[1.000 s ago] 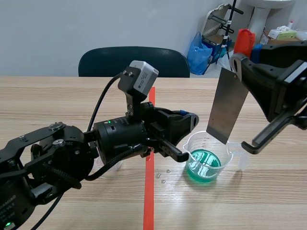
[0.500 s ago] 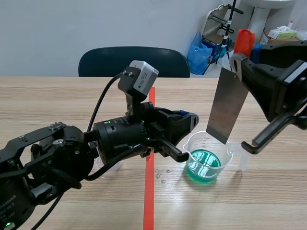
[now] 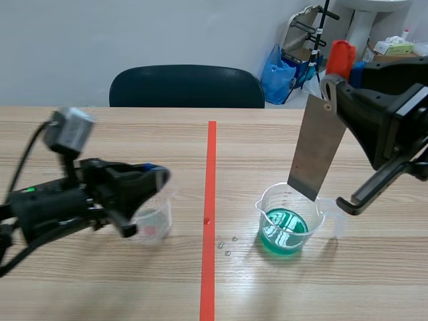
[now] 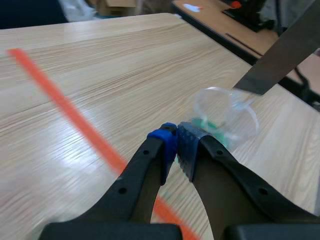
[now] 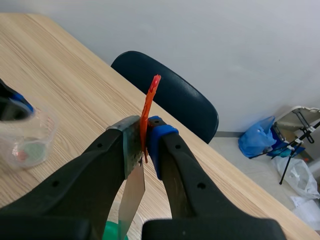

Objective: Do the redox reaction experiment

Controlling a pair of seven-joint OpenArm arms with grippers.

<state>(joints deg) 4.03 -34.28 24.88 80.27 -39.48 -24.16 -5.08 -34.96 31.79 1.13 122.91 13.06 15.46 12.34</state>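
Metal strip: long axis runs from 1 to 7 o'clock, lower corner over the rim of the green-liquid beaker.
Right gripper: clamped on the strip's top end, seen plainly in the scene view and its wrist view.
Left gripper: pads pressed together, empty, at the beaker's 9 o'clock.

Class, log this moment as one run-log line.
left gripper: shut, empty | right gripper: shut on metal sheet, tip over green-liquid beaker
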